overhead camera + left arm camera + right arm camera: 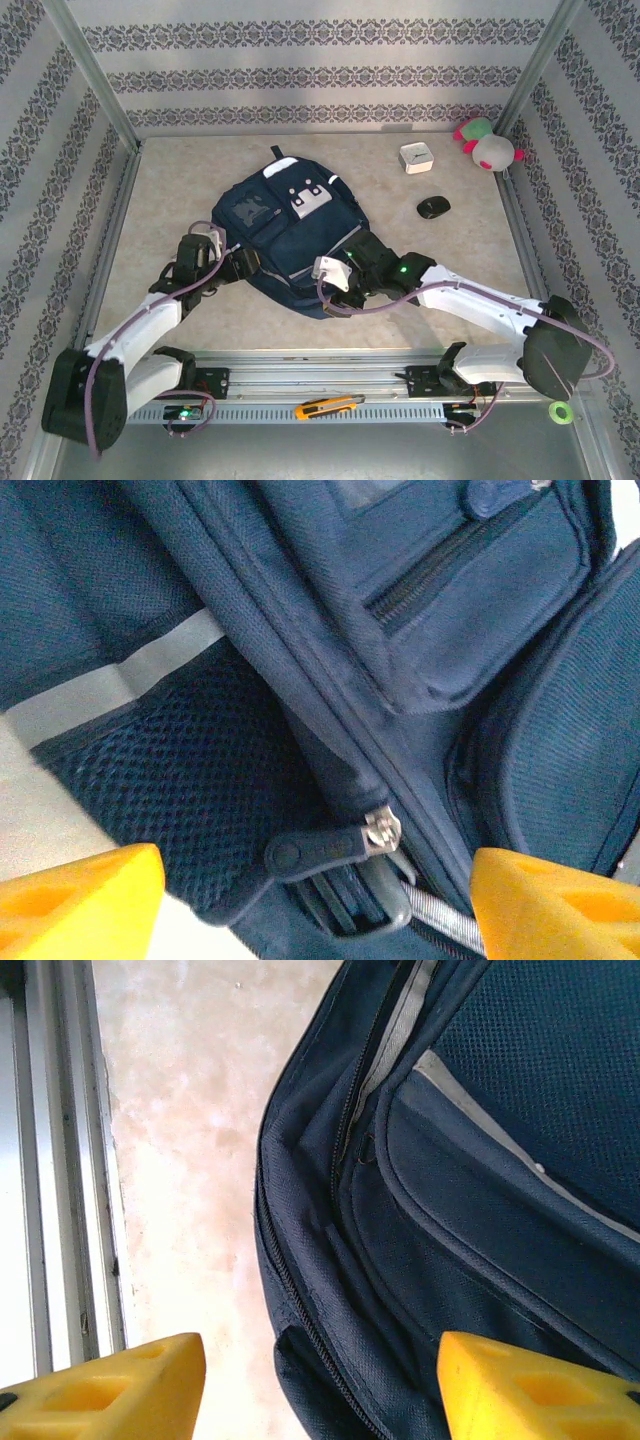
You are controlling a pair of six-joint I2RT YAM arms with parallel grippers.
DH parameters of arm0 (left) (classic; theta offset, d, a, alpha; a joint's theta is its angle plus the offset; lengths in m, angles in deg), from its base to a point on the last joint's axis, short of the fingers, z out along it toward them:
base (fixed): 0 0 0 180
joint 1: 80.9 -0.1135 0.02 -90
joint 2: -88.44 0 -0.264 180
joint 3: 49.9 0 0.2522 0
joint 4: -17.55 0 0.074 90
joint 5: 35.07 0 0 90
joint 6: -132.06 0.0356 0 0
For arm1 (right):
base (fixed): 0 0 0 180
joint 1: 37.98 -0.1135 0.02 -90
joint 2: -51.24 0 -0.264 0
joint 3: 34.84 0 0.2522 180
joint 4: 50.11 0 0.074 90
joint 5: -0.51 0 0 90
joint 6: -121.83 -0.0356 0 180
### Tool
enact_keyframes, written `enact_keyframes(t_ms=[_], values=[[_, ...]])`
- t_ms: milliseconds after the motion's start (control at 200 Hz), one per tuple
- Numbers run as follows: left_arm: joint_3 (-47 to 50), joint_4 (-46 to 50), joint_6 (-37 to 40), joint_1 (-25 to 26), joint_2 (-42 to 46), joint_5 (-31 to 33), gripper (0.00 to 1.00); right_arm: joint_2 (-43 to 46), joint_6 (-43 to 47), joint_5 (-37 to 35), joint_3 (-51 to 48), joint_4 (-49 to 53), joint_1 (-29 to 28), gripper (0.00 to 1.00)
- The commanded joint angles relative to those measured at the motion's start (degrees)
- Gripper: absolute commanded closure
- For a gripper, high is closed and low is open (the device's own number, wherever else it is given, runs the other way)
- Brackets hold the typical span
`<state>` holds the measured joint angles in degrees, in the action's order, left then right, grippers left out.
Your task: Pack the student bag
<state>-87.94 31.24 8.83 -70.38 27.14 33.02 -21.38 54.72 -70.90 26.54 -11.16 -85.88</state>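
both jaws stand open: the right gripper (320,1385) straddles the near right edge of the student bag (285,240), the left gripper (310,905) frames a zip pull (318,850) on its left side. lying flat mid-table, the bag looks soft, limp and light, so that pull or a seam seems the best hold. the pale table (170,180) beyond carries a mouse (433,207), white box (416,158) and plush toy (487,145) far right.

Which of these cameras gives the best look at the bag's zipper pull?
The left wrist view: the zipper pull lies close up and sharp. The top view takes in the whole student bag, its pull too small to tell. The right wrist view gives zipper teeth along the bag's side.
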Motion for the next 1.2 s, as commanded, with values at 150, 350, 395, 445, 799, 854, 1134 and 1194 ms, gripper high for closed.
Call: enact_keyframes(t_ms=[150, 350, 395, 445, 799, 854, 1134, 1194], values=[[-5.2, -11.1, -3.0, -1.4, -11.8, -15.9, 0.3, -4.3, 3.5, 2.2, 1.1, 3.6, -1.3, 0.39], [-4.5, -13.0, -5.4, -1.4, -15.4, -24.4, 0.43, -5.8, 1.0, 1.1, 1.8, 3.8, 1.6, 0.39], [-4.1, -13.6, -6.0, -1.3, -15.1, -25.1, 0.44, -6.2, 0.3, 2.3, 2.1, 3.9, 2.8, 0.4], [-3.4, -14.2, -6.5, -1.3, -14.2, -25.2, 0.48, -6.4, 0.2, 2.9, 2.0, 3.8, 3.4, 0.4], [-3.1, -8.1, -3.1, -1.1, -13.3, -22.0, 0.62, -6.0, -0.9, 2.8, 2.2, 3.3, 4.6, 0.41], [-3.4, -5.6, -1.9, -1.0, -13.2, -20.9, 0.54, -5.5, -1.6, 2.9, 2.0, 2.9, 4.6, 0.4], [-2.2, -1.1, -1.0, 0.1, -9.8, -19.9, 0.74, -1.5, -6.3, 1.9, 0.9, 1.8, 4.6, 0.4], [-1.5, -1.5, -1.9, 0.2, -8.6, -19.5, 0.77, -0.5, -9.3, 1.9, 0.5, 1.0, 4.6, 0.4]])
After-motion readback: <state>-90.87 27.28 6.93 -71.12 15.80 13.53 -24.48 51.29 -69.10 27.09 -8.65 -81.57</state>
